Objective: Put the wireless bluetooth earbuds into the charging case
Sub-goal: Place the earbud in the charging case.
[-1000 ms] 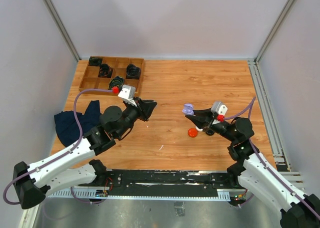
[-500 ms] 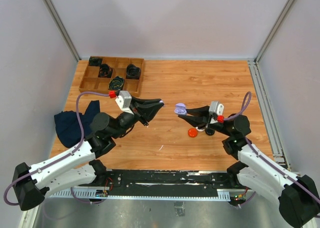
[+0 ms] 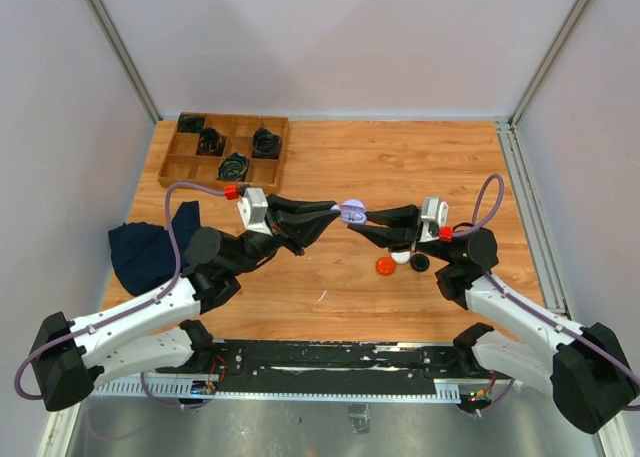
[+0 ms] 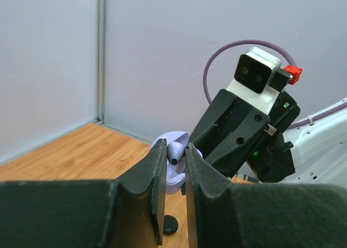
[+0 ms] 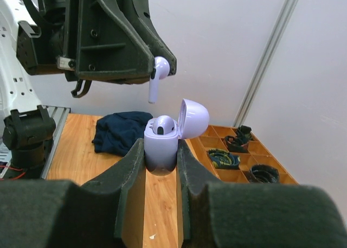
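**Earbud held just over the open case**

The left gripper point(image 5: 161, 63) is clamped on a lilac earbud point(image 5: 154, 84), stem hanging down, just above the lilac charging case point(image 5: 161, 146) and not touching it. The right gripper point(image 5: 160, 150) pinches that case by its sides, upright, with its lid point(image 5: 194, 115) flipped open. A second earbud point(image 5: 161, 125) already sits inside. All this hangs over the wooden table point(image 3: 400, 157). Near the right arm lie an orange piece point(image 3: 385, 266), a white piece point(image 3: 401, 257) and a dark piece point(image 3: 420, 262). A wooden tray point(image 3: 185, 169) holds coiled black cables point(image 3: 233, 163) at the far left, and a dark blue cloth point(image 3: 140, 247) lies nearer.
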Action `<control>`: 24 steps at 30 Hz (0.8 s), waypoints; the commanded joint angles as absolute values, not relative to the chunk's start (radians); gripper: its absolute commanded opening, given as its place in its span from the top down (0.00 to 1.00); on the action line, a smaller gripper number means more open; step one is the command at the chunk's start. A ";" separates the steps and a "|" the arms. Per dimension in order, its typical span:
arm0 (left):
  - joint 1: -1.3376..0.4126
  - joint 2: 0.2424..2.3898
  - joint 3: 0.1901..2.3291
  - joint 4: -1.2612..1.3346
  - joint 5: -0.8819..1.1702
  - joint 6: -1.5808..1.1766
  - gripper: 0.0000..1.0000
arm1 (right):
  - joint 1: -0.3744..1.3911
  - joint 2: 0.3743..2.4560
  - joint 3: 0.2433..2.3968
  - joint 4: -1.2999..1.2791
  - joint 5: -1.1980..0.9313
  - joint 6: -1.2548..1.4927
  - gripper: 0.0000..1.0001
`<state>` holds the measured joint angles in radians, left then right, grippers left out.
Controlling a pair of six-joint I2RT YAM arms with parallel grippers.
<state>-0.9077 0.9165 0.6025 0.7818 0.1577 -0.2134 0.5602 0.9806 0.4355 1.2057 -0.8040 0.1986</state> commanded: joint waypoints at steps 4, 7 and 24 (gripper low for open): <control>-0.931 0.943 0.580 0.889 0.166 -0.189 0.81 | 0.596 1.031 0.482 1.385 -0.825 0.263 0.99; -0.932 0.945 0.572 0.901 0.158 -0.184 0.82 | 0.604 1.044 0.486 1.404 -0.824 0.270 0.99; -0.933 0.950 0.549 0.903 0.192 -0.217 0.82 | 0.627 1.054 0.495 1.408 -0.815 0.265 0.99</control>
